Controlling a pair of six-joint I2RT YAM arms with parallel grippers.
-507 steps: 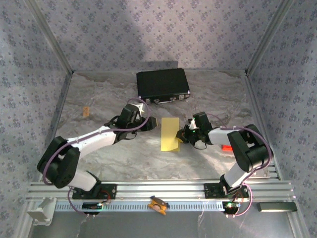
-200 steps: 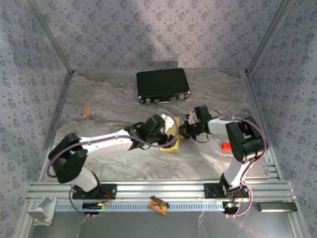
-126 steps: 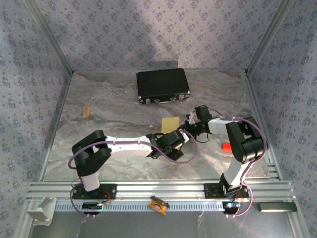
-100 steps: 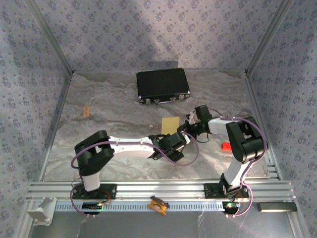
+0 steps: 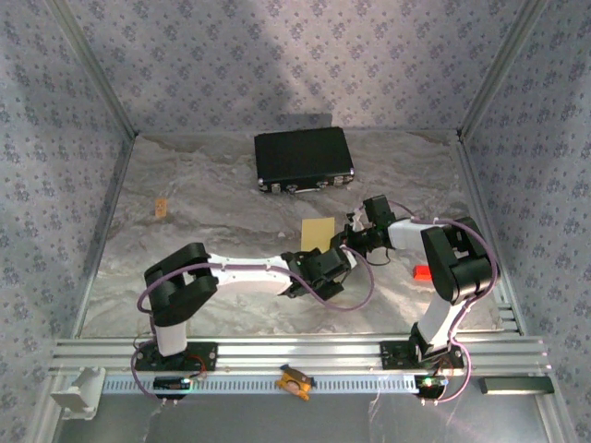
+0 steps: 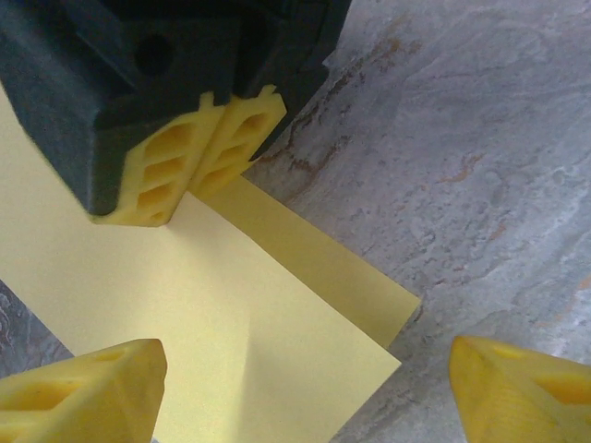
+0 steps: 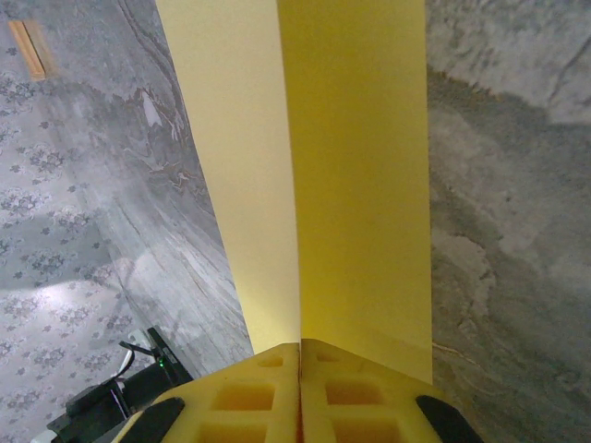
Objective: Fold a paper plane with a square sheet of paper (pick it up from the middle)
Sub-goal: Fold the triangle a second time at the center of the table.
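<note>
Left arm has swung in from the far-left flank of the square sheet of paper (image 5: 319, 231) to its near end, on the near side of the black case (image 5: 304, 159).
The sheet lies doubled on the table (image 5: 212, 221), near the case but clear of it, with the left pincer (image 5: 319, 268) over its near end and the right pincer (image 5: 349, 242) at its right edge. The overhead view gives this layout; the left wrist view adds the offset lower layer and that the left pincer's fingers (image 6: 83, 388) are spread, gripping nothing. The right wrist view shows the crease running to the right pincer's fingertips (image 7: 268, 388), pressed together, pinching the sheet.
</note>
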